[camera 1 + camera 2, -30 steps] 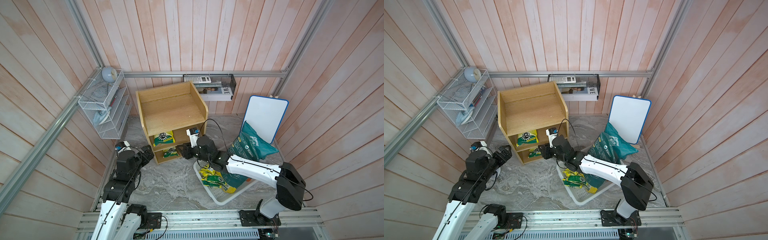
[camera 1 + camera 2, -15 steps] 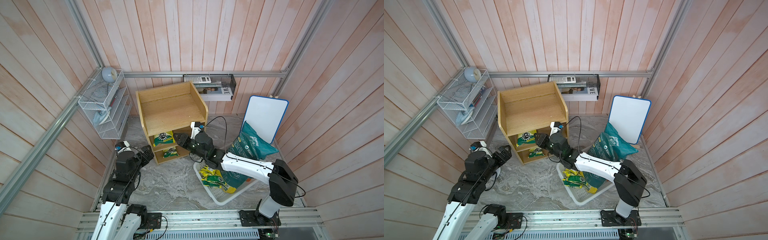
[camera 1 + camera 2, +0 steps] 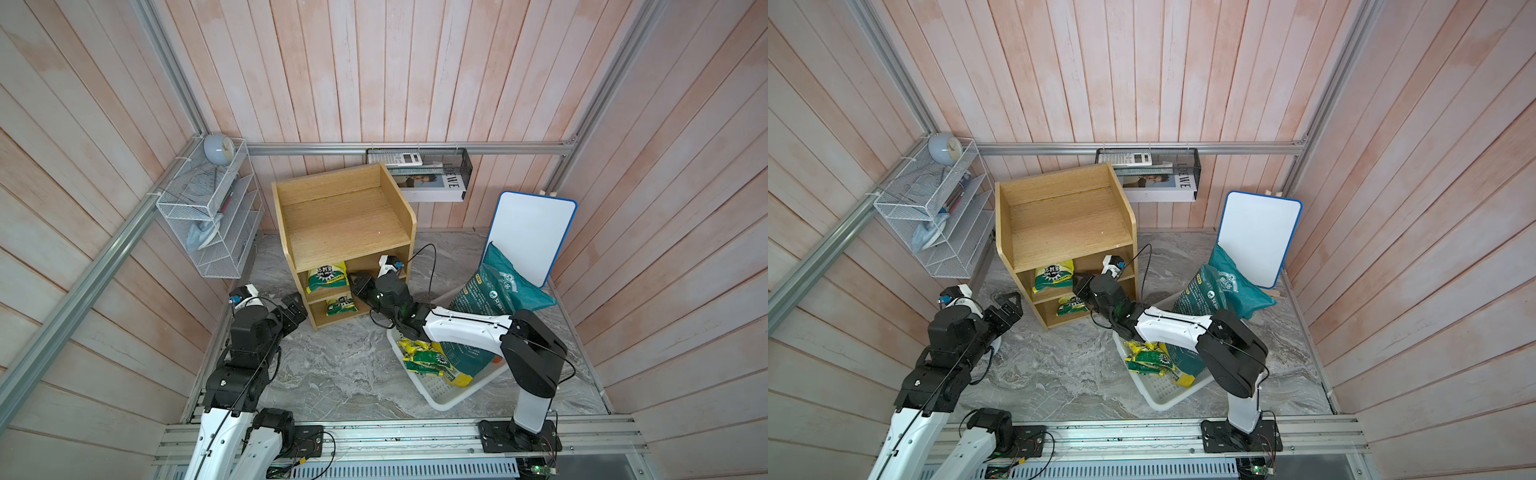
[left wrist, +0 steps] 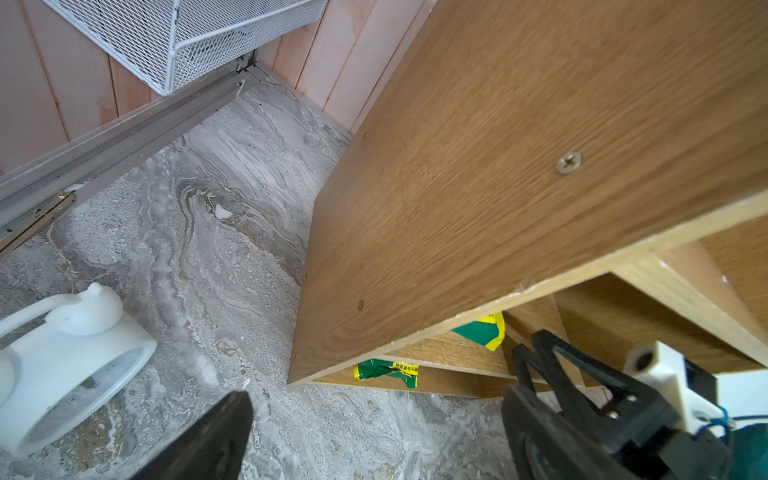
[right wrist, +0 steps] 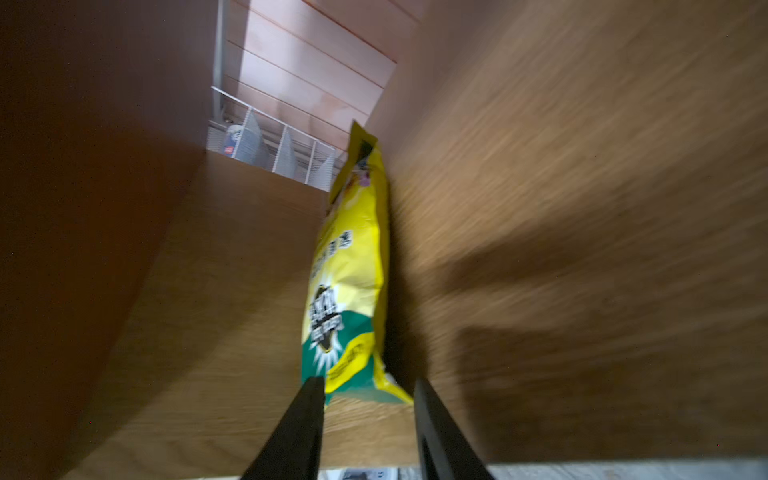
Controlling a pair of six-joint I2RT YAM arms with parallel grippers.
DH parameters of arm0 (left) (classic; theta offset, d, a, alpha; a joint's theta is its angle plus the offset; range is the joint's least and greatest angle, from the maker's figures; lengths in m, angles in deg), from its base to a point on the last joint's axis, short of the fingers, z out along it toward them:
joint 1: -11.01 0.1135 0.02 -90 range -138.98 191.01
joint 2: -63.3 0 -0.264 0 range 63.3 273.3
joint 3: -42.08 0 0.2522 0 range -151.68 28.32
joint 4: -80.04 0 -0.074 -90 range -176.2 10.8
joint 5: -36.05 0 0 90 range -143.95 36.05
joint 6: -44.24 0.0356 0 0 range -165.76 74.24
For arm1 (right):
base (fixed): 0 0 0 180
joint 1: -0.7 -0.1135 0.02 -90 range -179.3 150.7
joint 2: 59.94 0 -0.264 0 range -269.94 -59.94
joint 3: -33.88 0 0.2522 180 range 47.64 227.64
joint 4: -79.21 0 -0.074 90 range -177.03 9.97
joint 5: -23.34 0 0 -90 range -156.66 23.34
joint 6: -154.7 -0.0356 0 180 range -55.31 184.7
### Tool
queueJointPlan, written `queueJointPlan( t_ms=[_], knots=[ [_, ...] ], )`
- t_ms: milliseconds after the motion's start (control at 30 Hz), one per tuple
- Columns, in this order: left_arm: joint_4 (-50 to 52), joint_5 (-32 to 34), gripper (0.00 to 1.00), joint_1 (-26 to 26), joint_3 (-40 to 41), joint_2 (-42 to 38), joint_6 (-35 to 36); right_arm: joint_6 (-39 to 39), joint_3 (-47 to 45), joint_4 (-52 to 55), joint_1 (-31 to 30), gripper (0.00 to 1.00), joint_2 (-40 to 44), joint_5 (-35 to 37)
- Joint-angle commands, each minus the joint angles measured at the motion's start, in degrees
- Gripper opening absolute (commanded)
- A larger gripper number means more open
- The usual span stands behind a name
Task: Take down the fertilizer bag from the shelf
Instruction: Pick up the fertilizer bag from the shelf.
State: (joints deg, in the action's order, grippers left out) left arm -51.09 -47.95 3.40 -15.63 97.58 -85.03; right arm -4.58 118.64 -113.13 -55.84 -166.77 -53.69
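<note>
The grey marbled table (image 3: pixel 349 374) carries most things. Toward its back stands the light-wood shelf (image 3: pixel 345 216), 3 tiers high, with a raised back and curved side panels on the top tier.

Right of the shelf a whiteboard (image 3: pixel 532 237) leans against the wall. In front of it a big teal sack (image 3: pixel 490 291) stands in a white basket (image 3: pixel 451 401), and small yellow-and-green packets (image 3: pixel 424 357) lie beside the sack in the same basket.

The right arm (image 3: pixel 465 328) stretches from its base across the basket's back corner to the front of the shelf.

The fertilizer bag (image 3: pixel 327 277), yellow above and green below, stands in the middle tier at its left part. Both top views show it there (image 3: pixel 1054 276). A 2nd bag (image 3: pixel 341 305) of the same colours lies in the bottom tier, right under it.

The right claw (image 3: pixel 355 286) is at the mouth of the middle tier, just right of the fertilizer bag. In the right wrist view its 2 black fingers (image 5: pixel 305 424) stand apart with the bag's near end (image 5: pixel 349 291) between their tips. That picture is blurred, so I cannot tell whether they squeeze the bag or only flank it.

The left claw (image 3: pixel 297 304) is held well above the table, just beside the shelf's front left corner. In the left wrist view its fingers (image 4: pixel 224 440) are spread wide, apart from the shelf's side panel (image 4: pixel 498 166).
</note>
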Motion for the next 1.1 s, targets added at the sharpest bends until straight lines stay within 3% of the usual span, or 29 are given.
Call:
queueJointPlan(
  t_ms=[0,400,533,633,733,900,1067],
  knots=[
    [-1.01,-0.09,1.0,0.12,0.6,-0.48,-0.15,0.26,2.1,0.98,0.35,0.42,-0.65,1.62],
    [-0.84,0.45,1.0,0.13,0.99,-1.31,-0.2,1.43,9.19,4.77,-0.95,0.42,-7.53,-4.85],
    [-0.75,0.51,1.0,0.13,1.01,-1.37,-0.11,0.52,9.25,4.1,-0.87,0.35,-8.48,-5.63],
    [-0.84,0.52,1.0,0.14,1.05,-1.29,-0.11,0.48,9.29,2.99,-0.69,0.21,-8.73,-6.23],
    [-0.8,0.59,1.0,0.08,1.05,-1.32,-0.07,0.51,8.44,0.71,-0.29,0.0,-8.45,-6.7],
    [-0.23,0.87,1.0,0.07,1.03,-1.43,0.41,2.22,6.75,-3.29,0.28,0.0,-5.96,-8.66],
    [0.74,1.44,1.0,0.15,1.17,-1.73,1.11,5.32,5.84,-7.89,0.04,0.0,-1.61,-15.15]
  ],
)
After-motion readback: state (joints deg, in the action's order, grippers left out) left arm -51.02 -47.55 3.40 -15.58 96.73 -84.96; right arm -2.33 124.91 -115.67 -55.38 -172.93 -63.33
